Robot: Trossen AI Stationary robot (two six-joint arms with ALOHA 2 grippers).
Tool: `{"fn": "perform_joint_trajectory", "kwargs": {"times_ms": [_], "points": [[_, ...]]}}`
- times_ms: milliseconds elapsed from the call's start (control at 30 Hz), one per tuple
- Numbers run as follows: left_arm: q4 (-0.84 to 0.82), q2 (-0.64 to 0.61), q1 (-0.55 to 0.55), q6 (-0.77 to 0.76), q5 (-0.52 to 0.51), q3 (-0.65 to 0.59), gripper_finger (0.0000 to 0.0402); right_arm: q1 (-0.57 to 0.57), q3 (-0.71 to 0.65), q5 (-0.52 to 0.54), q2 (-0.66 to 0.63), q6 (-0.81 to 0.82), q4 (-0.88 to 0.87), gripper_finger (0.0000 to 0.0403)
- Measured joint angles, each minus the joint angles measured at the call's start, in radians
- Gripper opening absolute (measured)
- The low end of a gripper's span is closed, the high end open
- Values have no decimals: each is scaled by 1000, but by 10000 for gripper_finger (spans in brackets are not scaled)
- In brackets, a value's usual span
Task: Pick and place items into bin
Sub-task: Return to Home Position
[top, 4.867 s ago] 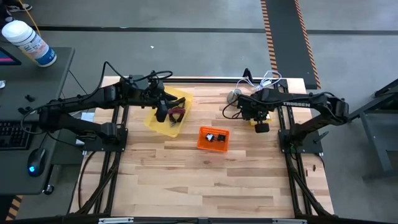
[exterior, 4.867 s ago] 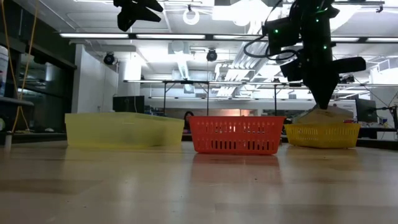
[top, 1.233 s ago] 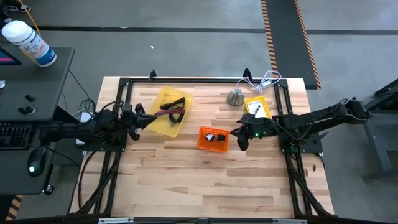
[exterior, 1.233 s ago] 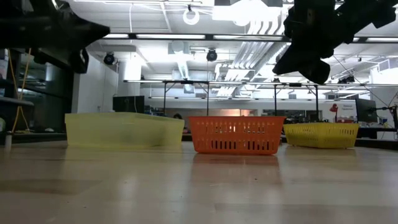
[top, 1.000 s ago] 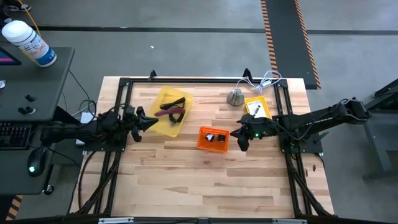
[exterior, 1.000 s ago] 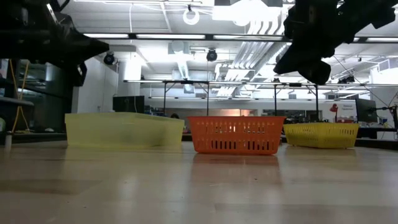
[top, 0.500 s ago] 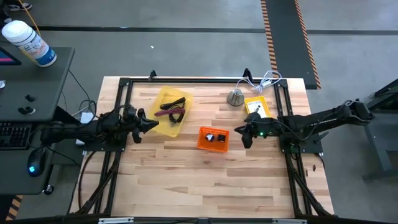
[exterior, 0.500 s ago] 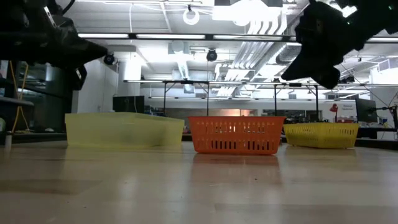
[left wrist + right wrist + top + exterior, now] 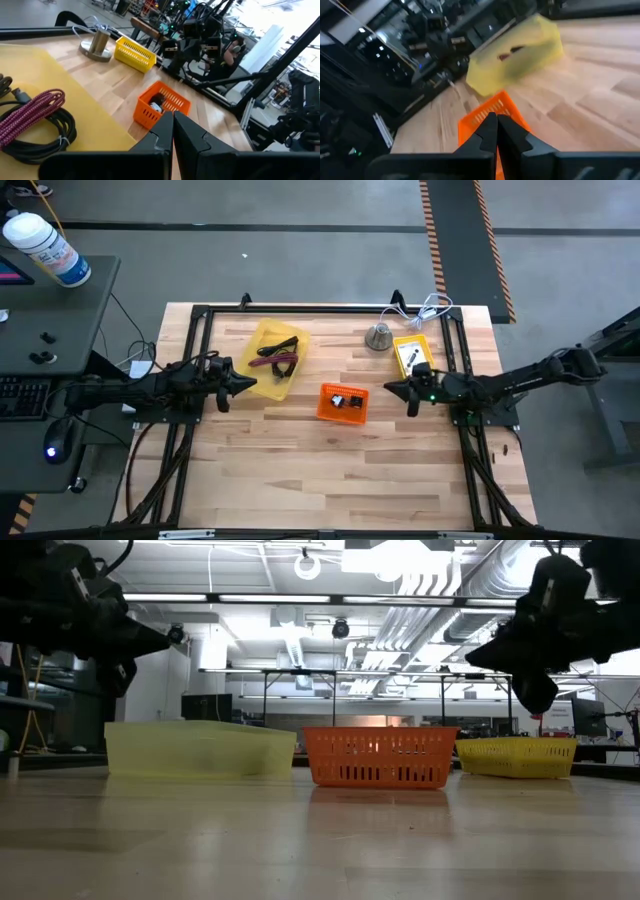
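Observation:
A wide yellow bin holds a black cable and a maroon braided cable. The orange basket stands on the table with small black-and-white pieces inside. A small yellow basket holds a white card. My left gripper hovers shut and empty at the yellow bin's near-left side. My right gripper hangs shut and empty above the table between the orange basket and the small yellow basket. Both grippers are up in the air in the low view, the left gripper and the right gripper.
A silver bell-shaped object stands on the table beside the small yellow basket, with white cords at the far edge. A black frame borders the table. Bare wood fills the near half.
My right gripper has moved toward the orange basket and risen a little, staying shut. My left gripper has drawn back from above the yellow bin and sunk. The baskets and their contents have stayed still.

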Motion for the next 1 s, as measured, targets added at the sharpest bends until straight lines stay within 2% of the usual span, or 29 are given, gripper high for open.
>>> {"fn": "perform_joint_trajectory", "kwargs": {"times_ms": [100, 367, 767, 933, 1000], "points": [[0, 0, 0, 0, 0, 0, 1, 0, -38, 30, -44, -32, 55, 0], [0, 0, 0, 0, 0, 0, 1, 5, -38, 27, -188, -168, 15, 0], [0, 0, 0, 0, 0, 0, 1, 5, -39, 25, -473, -197, -320, 0], [0, 0, 0, 0, 0, 0, 1, 5, -39, 58, -575, -199, -469, 0], [0, 0, 0, 0, 0, 0, 1, 5, -39, 60, -605, -217, -473, 0]]}}
